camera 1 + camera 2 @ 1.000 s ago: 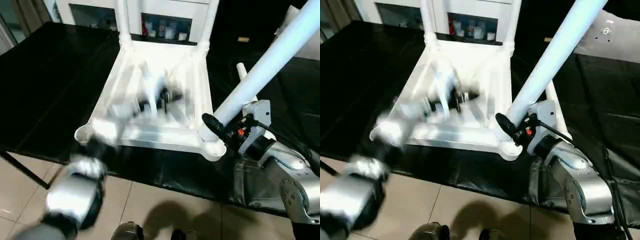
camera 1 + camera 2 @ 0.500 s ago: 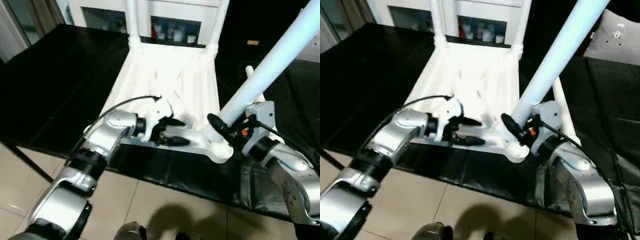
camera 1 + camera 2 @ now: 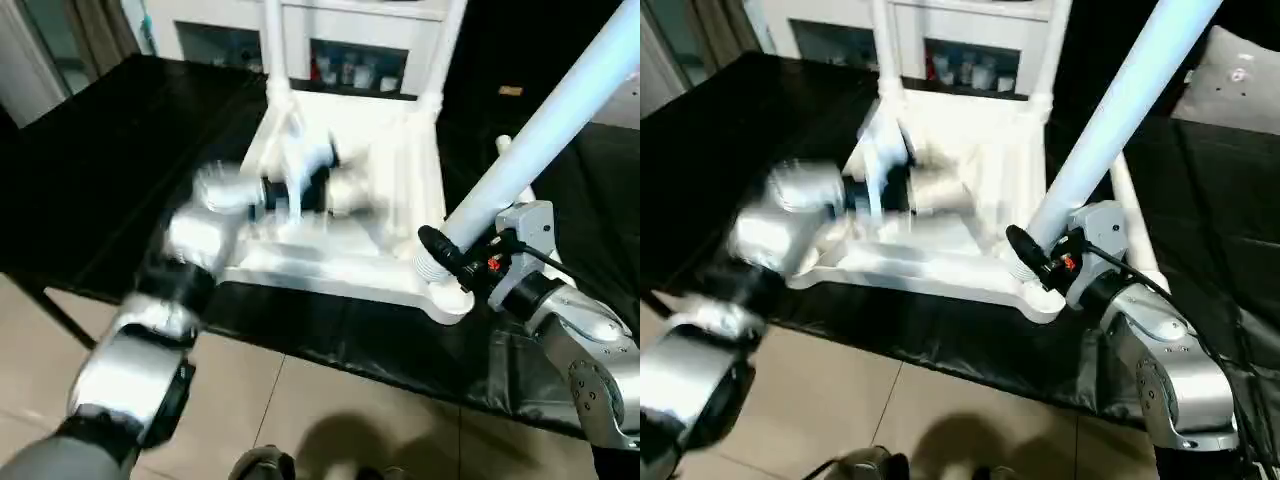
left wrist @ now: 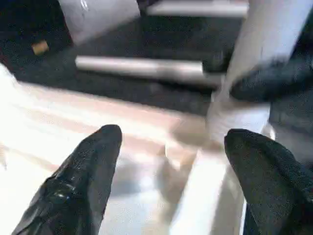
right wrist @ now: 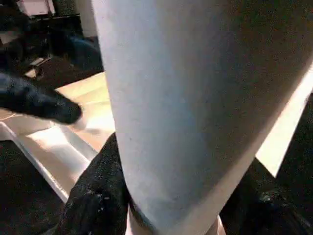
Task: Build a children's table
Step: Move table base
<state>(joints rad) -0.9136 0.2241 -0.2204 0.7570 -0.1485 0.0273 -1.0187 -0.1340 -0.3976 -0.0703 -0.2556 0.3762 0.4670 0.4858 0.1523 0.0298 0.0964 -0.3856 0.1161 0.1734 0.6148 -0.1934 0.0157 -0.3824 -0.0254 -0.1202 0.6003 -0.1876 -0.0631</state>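
Right gripper point(image 3: 438, 256) clamps the tilted leg point(image 3: 540, 135) between its jaws at the corner socket point(image 3: 450, 298); left gripper point(image 4: 171, 161) gapes empty above the tabletop point(image 3: 340, 265); misalignment could jam the leg.

My head views are evenly lit from overhead, and the white table top point(image 3: 340, 200) glares almost blown out against the black cloth point(image 3: 110, 170). My left arm point(image 3: 190, 260) smears into heavy motion blur, its outline lost. A soft shadow falls on the tiled floor point(image 3: 330, 420). In my left wrist view everything is soft and hazy; in my right wrist view the leg point(image 5: 195, 98) looms close, shaded on one side.
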